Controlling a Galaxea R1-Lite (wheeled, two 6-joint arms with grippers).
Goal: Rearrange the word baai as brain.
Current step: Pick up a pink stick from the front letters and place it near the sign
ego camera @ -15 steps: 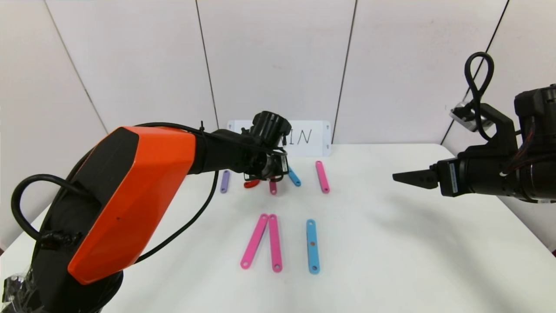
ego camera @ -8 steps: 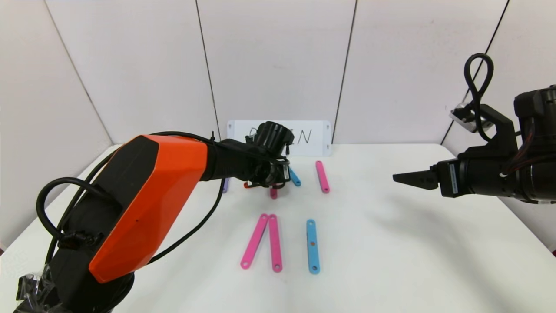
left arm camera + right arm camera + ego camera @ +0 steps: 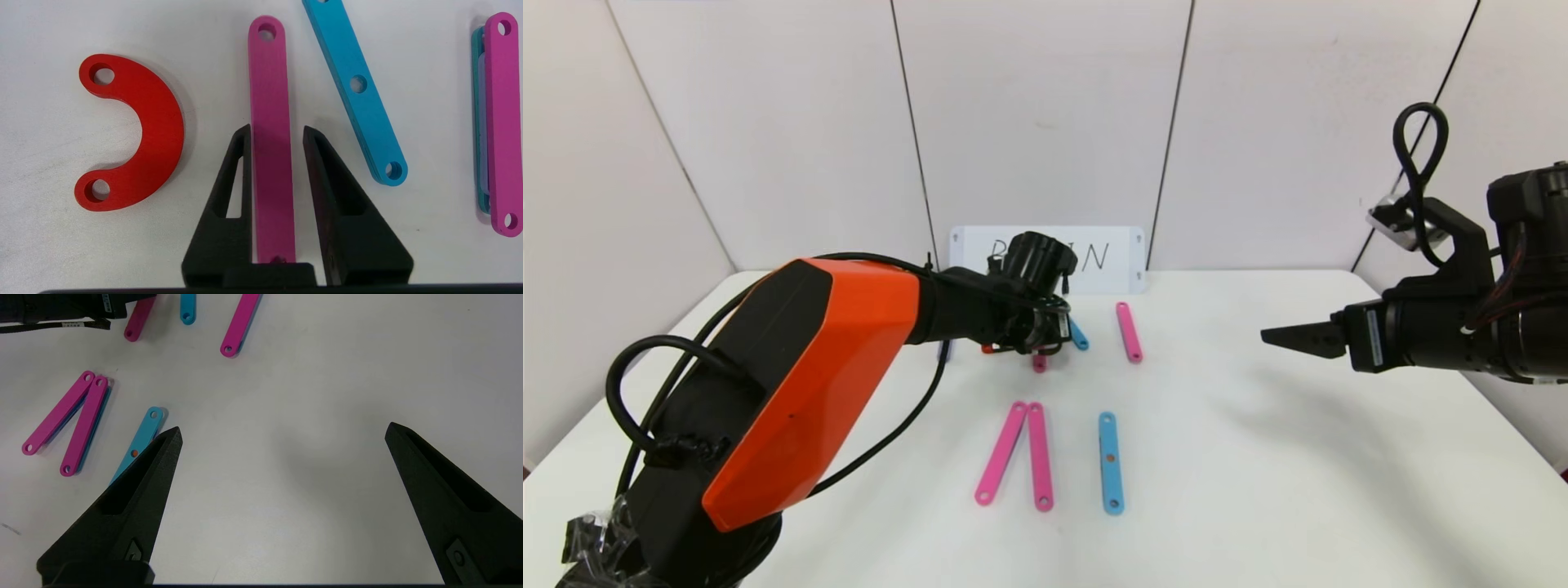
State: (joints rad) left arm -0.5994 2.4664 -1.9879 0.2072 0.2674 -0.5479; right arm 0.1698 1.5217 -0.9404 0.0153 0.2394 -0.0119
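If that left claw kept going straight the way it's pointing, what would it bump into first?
Probably nothing new: the left gripper already straddles the pink strip, and beyond its far end only bare table shows.

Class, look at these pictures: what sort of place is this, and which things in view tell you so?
Probably a robot test bench: a bare white table between plain wall panels, a handwritten card propped behind, and coloured holed strips laid out for two robot arms.

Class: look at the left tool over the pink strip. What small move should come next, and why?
Probably open the left tool wider and lift it off the pink strip: its fingers straddle the strip, open, with a gap on one side. The red curve and blue strip lie clear of them.
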